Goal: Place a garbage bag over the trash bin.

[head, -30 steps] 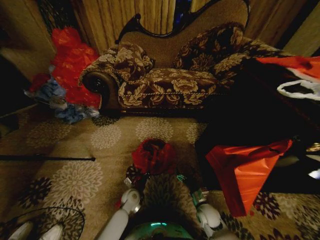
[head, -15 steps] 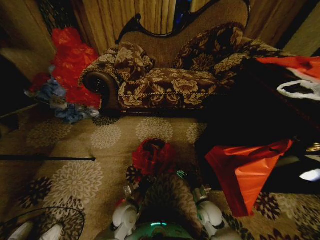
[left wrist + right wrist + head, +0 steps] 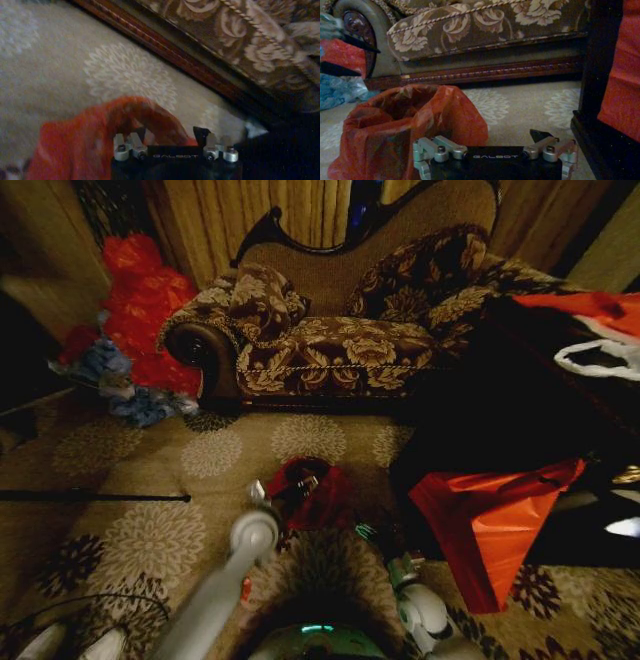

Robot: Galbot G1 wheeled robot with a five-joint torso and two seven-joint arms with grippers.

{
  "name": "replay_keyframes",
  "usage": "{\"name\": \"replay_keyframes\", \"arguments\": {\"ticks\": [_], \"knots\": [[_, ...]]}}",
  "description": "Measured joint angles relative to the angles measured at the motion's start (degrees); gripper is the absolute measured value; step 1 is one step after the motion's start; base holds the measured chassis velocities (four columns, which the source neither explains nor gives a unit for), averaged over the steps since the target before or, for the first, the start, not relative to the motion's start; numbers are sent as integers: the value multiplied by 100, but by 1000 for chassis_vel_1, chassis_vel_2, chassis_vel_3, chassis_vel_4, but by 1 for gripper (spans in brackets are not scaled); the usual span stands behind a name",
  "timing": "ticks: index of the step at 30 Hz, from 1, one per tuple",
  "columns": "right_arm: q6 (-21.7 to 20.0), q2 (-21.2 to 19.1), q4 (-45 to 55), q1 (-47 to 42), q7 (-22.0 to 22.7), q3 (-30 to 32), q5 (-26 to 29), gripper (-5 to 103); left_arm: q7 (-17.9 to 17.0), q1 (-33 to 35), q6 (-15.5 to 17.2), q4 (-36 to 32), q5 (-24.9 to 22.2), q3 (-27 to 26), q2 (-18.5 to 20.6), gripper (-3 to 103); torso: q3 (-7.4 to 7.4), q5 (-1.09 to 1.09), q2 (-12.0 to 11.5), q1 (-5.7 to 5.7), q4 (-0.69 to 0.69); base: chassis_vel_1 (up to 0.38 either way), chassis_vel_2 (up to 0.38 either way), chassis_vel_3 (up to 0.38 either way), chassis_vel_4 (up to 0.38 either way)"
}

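Two arms, one busy: the left hand [image 3: 290, 488] is up at the rim of the garbage bag [image 3: 312, 492], apparently spread, probably seating it on the bin. Bag's draped on the carpet [image 3: 150, 470] before the sofa [image 3: 330, 350]. Right hand [image 3: 492, 144] hangs near, spread, empty.

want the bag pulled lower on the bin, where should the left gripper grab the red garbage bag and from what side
Probably the loose upper rim of the garbage bag, coming from above. The film stands up around an open mouth and hangs slack down the sides, so the rim offers a thin edge to pinch. The left gripper is over that mouth; the right gripper is beside it.
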Motion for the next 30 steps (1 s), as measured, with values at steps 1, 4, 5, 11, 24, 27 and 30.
{"name": "replay_keyframes", "arguments": {"ticks": [1, 4, 5, 11, 24, 27, 30], "knots": [[1, 8, -24, 9, -2, -1, 25, 100, -69, -213, 57, 214, -28, 67, 3, 66, 0, 0, 0, 0, 0, 0, 0, 0, 0], [5, 34, -84, 32, -14, -14, 48, 100, -222, -677, 159, 839, -104, 253, -61, 57, 1, 0, 0, 0, -1, 0, 0, 0, 0], [6, 47, -107, 45, -23, -22, 53, 100, -263, -858, 175, 1119, -119, 337, -112, 53, 0, 0, 0, 0, -2, 0, 0, 0, 0], [4, 46, -204, 152, -43, -43, 137, 100, -339, -1367, 234, 2190, -136, 614, -456, 37, 0, 1, 0, 1, -1, 0, 0, 0, 0], [-12, -5, -430, 302, -70, -41, 250, 100, -952, -1441, -34, 2895, 6, 711, -825, 2, -1, 0, 0, 0, -1, 0, 0, 0, 0], [-40, 70, -514, 408, -99, -102, 248, 100, -759, -1539, -122, 3369, 197, 699, -1021, 1, 0, 0, -1, 0, 0, 0, 0, 0, 0], [-69, 135, -566, 479, -115, -157, 240, 100, -625, -1579, -169, 3634, 318, 697, -1211, 0, 0, 0, 0, 0, -1, 0, 0, 0, 0]]}}
